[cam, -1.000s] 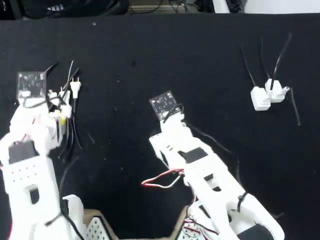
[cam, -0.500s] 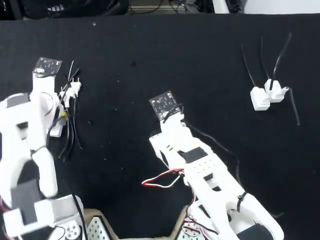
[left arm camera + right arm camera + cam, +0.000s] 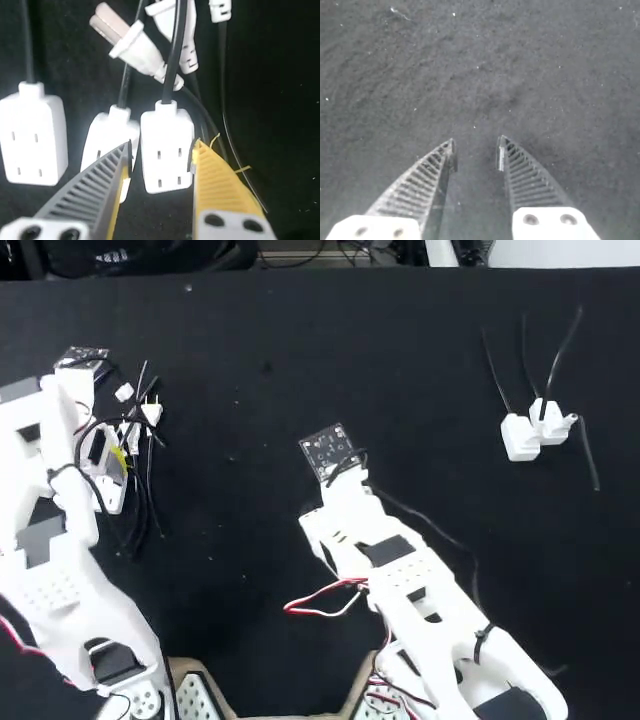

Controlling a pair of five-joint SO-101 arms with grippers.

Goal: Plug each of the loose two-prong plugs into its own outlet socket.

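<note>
At the far left of the table (image 3: 250, 330) your left arm (image 3: 50, 540) stands over a tangle of black cables (image 3: 140, 505). Your left gripper (image 3: 161, 150) has its fingers spread, one each side of a socket (image 3: 167, 132) that lies face up on the table. The yellow finger (image 3: 215, 185) sits against one edge of it. The grey finger (image 3: 95, 190) stands just off the other edge, so you have nothing clamped. A second socket (image 3: 105, 137) lies just beside the first, partly behind the grey finger. A third socket (image 3: 32, 137) lies a little farther out on that side, apart from both. Past the sockets a loose plug (image 3: 135, 50) lies tilted with its two prongs bare, not in any socket. A second plug (image 3: 189, 50) lies just beside it, crossed by one of the black cables.

In the middle of the table your right arm (image 3: 400, 570) lies stretched out, with a loop of red and white wire (image 3: 320, 602) beside it. Your right gripper (image 3: 476, 145) is spread too, holding nothing, with bare black table between and beyond its fingers.

At the far right two white blocks (image 3: 533, 428) lie touching each other, with black leads (image 3: 560, 340) running off them, well apart from both arms. Whether a plug is seated there you cannot tell.
</note>
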